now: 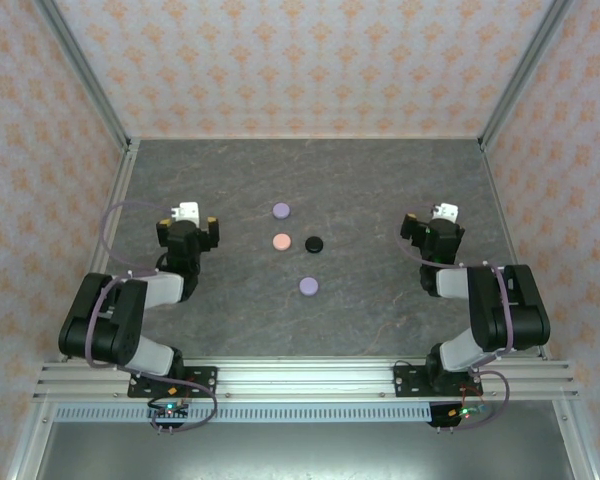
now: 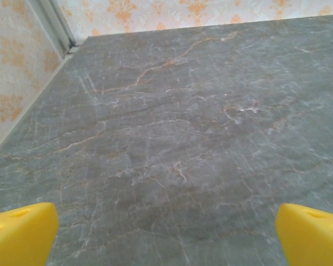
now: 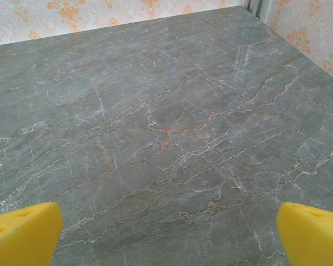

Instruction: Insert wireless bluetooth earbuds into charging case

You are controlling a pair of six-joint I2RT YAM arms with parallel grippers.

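Four small round disc-shaped charging cases lie shut in the middle of the grey marbled table: a lavender case [image 1: 281, 210], a pink case [image 1: 280, 241], a black case [image 1: 314, 243] and a second lavender case [image 1: 308, 286]. The earbuds are hidden from me. My left gripper [image 1: 188, 213] hovers left of the cases, well apart from them. Its yellow fingers [image 2: 22, 233] stand wide open over bare table. My right gripper [image 1: 443, 213] hovers right of the cases, also apart. Its yellow fingers [image 3: 313, 233] are spread wide with nothing between them.
Patterned walls with metal corner posts [image 1: 88, 75] close in the table on the left, back and right. A metal rail [image 1: 300, 378] with both arm bases runs along the near edge. Bare table [image 1: 310, 170] stretches behind the cases.
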